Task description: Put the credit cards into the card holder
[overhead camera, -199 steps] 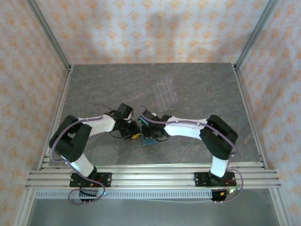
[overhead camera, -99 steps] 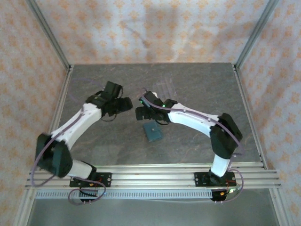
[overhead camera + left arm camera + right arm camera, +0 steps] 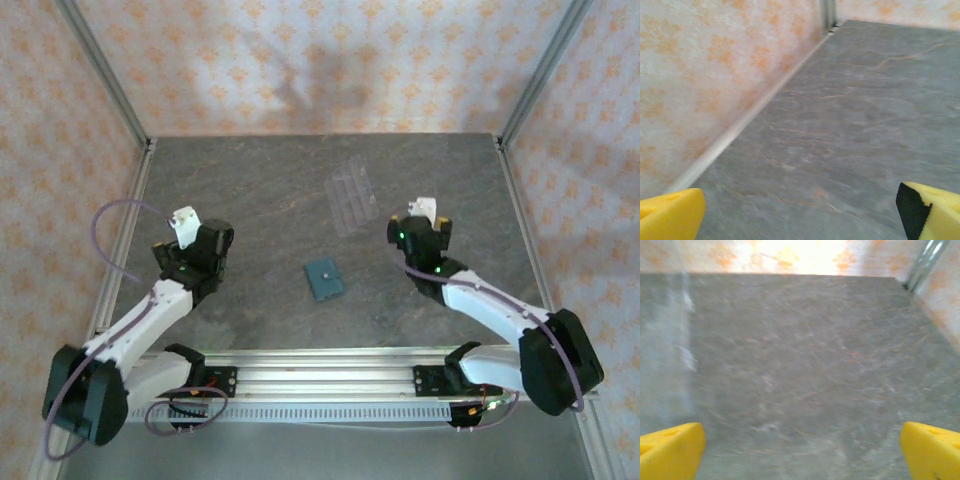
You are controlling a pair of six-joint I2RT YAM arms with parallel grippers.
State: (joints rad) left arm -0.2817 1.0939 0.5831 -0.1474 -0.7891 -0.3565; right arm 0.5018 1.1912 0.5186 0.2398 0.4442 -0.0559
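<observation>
The card holder (image 3: pixel 324 279) is a small teal wallet, lying closed and flat on the grey table (image 3: pixel 260 200) in the middle, with nothing touching it. The credit cards are out of view. My left gripper (image 3: pixel 200 238) hovers well to the left of the wallet, and my right gripper (image 3: pixel 421 226) well to its right. In the left wrist view the left gripper (image 3: pixel 800 215) is open, its yellow fingertips (image 3: pixel 670 217) far apart over bare table. The right gripper (image 3: pixel 800 450) is likewise open, with yellow fingertips (image 3: pixel 932 447) wide apart and nothing between them.
A clear ridged plastic tray (image 3: pixel 352 195) lies behind the wallet toward the back of the table. Patterned walls with metal posts (image 3: pixel 100 70) close in the left, right and back sides. An aluminium rail (image 3: pixel 330 375) runs along the near edge.
Both arms have drawn back from the wallet, the left one to the left and the right one to the right. Both grippers have opened. The wallet is left lying alone.
</observation>
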